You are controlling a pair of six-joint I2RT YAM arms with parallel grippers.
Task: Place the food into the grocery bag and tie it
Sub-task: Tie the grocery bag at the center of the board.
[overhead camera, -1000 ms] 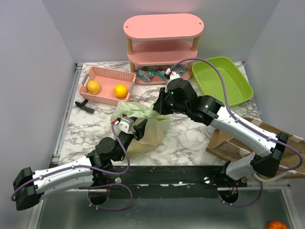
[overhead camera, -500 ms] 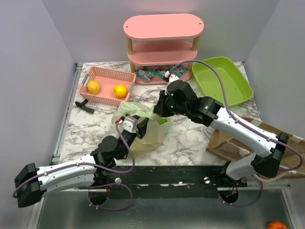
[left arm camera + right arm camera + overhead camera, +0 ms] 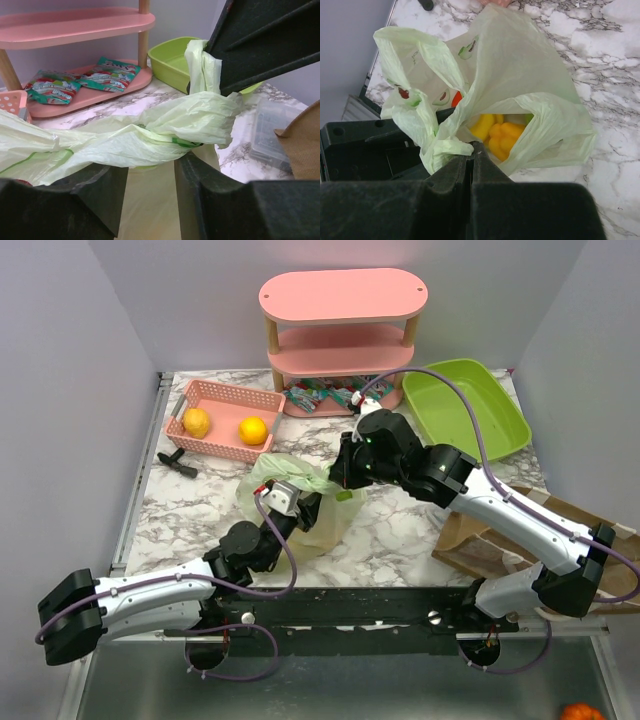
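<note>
At the middle of the marble table, the grocery bag sits with yellow bananas and an orange bell pepper inside, right gripper pinched shut on its bunched handle, left gripper with jaws parted, a twisted handle draped across its fingertips.

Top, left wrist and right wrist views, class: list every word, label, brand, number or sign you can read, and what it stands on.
The teal-and-red snack packets on the pink wooden shelf: printed lettering, too blurred to read.
The thin pale-green plastic grocery bag: halved-avocado pictures only, no words visible.
No other text can be read.
</note>
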